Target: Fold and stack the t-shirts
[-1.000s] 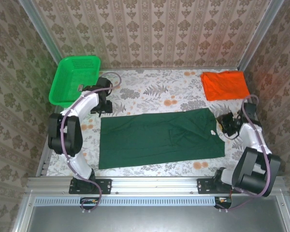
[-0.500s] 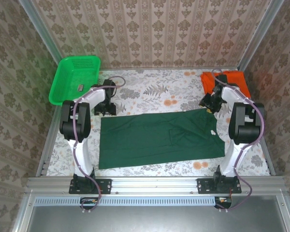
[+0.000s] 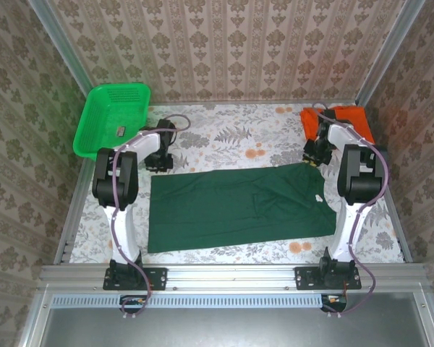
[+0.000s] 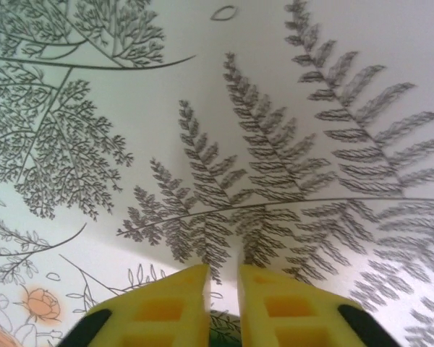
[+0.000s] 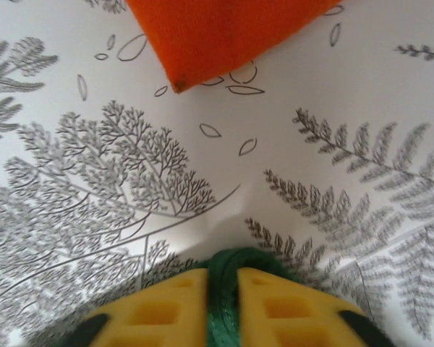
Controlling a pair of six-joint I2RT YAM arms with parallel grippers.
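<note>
The dark green t-shirt (image 3: 239, 206) lies spread flat across the middle of the table. My left gripper (image 3: 158, 163) is down at its far left corner. In the left wrist view the yellow fingers (image 4: 170, 303) stand shut to a thin gap, with a sliver of green cloth (image 4: 225, 334) low between them and the tablecloth puckered just ahead. My right gripper (image 3: 312, 159) is at the far right corner, shut on a bunched fold of green fabric (image 5: 224, 318). The orange t-shirt (image 3: 351, 123) lies folded at the back right; its corner (image 5: 217, 32) shows just beyond the right fingers.
A bright green mesh basket (image 3: 112, 119) stands at the back left, close behind the left arm. The floral tablecloth (image 3: 231, 137) is bare between the basket and the orange shirt. Patterned walls close in the back and both sides. A metal rail (image 3: 231, 275) runs along the near edge.
The right arm swung from the shirt's right edge up to its far right corner. Both grippers came down and closed, the right one on green fabric.
</note>
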